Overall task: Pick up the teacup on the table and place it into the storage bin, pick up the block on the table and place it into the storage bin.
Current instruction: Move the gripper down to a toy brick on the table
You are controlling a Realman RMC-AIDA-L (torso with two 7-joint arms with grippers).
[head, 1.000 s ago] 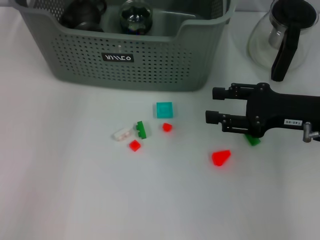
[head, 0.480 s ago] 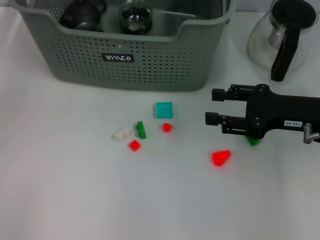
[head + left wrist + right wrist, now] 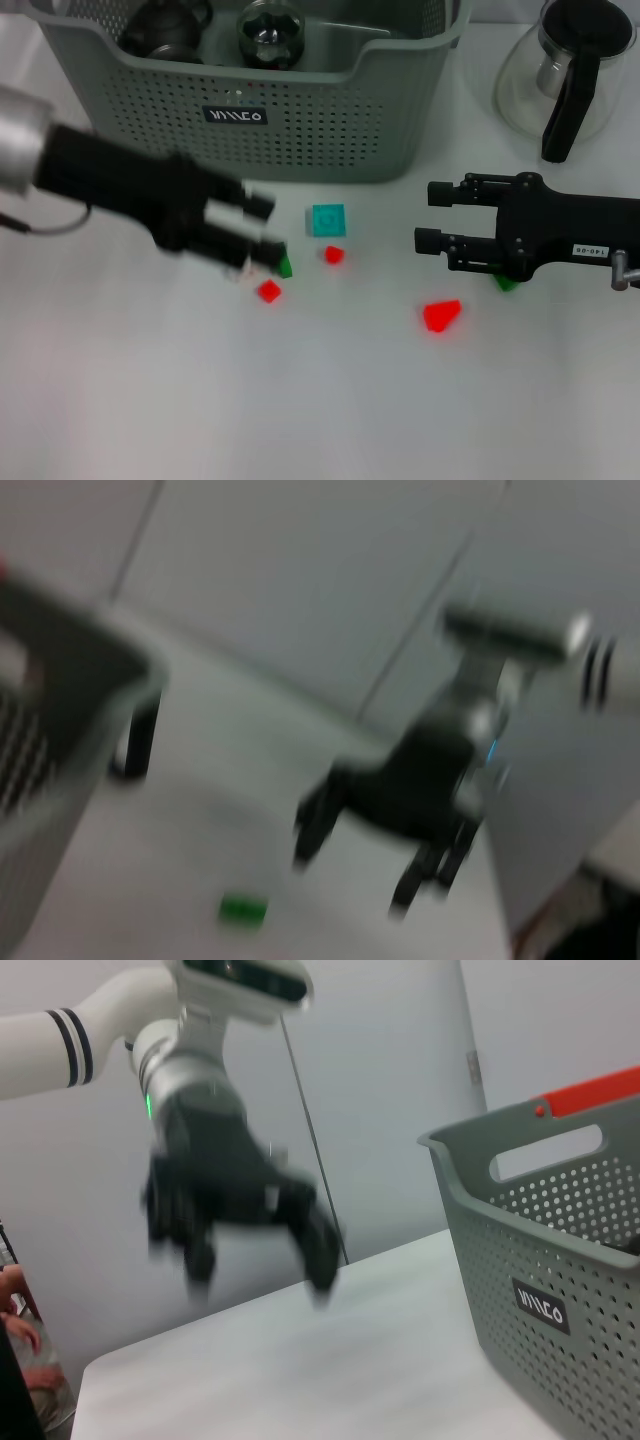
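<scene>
The block step is judged to be in hand: the left tool is moving over the bench with its fingers parted and nothing between them, its tips well above the white block and green block, while the storage bin stands just beyond it with 2 dark vessels already inside. The right tool is seen well off to the side, jaws wide and empty, a red wedge just below it. For the next move, 1 block would need to be centred between the left fingers before closing.
</scene>
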